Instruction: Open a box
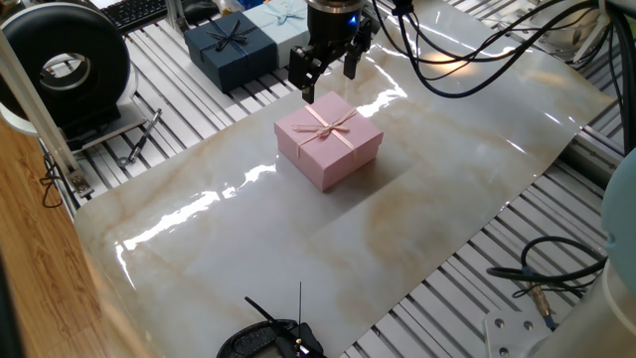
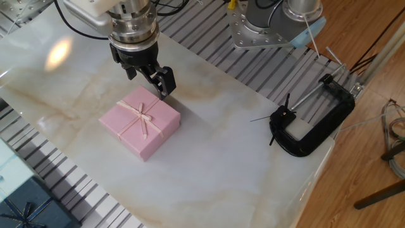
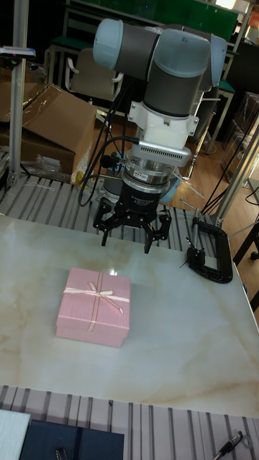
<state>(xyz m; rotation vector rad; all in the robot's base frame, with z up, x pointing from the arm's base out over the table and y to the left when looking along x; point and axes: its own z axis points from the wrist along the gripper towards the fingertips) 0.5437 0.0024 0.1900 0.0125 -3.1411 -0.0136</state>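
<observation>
The box (image 1: 329, 139) is pale pink with a thin ribbon bow, and its lid is on. It sits on the marble-patterned sheet, also seen as the box (image 2: 140, 121) and the box (image 3: 94, 296). My gripper (image 1: 328, 72) hangs open high over the box, touching nothing. In the other fixed view the gripper (image 2: 149, 77) has one fingertip high above the lid, in line with its back corner. The tall view shows the gripper (image 3: 126, 241) above the box with its fingers spread and nothing between them.
A dark navy gift box (image 1: 231, 48) and a light blue gift box (image 1: 281, 18) stand behind the gripper, off the sheet. A black C-clamp (image 2: 310, 123) lies at the table's edge. A black round device (image 1: 65, 65) and cables (image 1: 547, 268) sit at the sides.
</observation>
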